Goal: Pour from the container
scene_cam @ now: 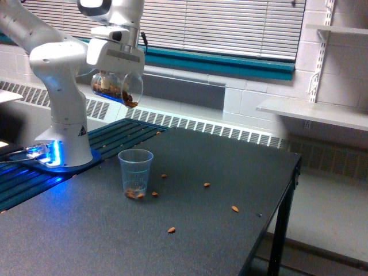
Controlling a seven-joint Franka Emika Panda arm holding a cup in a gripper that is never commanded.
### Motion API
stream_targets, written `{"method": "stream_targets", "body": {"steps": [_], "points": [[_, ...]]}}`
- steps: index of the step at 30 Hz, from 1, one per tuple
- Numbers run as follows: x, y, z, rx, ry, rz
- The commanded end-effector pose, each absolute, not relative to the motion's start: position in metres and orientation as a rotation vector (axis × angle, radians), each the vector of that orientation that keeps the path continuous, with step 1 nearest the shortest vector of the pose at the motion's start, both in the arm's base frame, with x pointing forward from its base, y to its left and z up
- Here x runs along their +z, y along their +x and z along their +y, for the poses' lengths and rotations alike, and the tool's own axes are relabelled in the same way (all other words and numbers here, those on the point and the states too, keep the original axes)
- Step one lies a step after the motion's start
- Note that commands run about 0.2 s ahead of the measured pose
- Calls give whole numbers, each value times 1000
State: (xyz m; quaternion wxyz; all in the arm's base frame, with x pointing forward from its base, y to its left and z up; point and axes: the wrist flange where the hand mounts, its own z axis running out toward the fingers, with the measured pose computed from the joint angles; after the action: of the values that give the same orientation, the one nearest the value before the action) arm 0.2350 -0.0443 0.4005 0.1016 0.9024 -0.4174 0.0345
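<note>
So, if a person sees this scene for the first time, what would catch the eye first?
Probably the white robot arm at the exterior view's left, whose gripper holds a tilted clear container of brown nuts high above the dark table. Next, the clear plastic cup standing upright below it, with a few nuts inside. Then the loose nuts scattered on the table around the cup.

One exterior camera watches me from across the dark counter (230, 167), slightly raised, facing the blinds (230, 26).

Dim, soft focus — blue base glow
</note>
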Motion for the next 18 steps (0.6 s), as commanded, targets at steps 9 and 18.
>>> {"method": "stream_targets", "body": {"steps": [9, 18], "points": [[388, 224, -51, 42, 2640, -1233], [382, 229, -55, 31, 2655, -1203]]}}
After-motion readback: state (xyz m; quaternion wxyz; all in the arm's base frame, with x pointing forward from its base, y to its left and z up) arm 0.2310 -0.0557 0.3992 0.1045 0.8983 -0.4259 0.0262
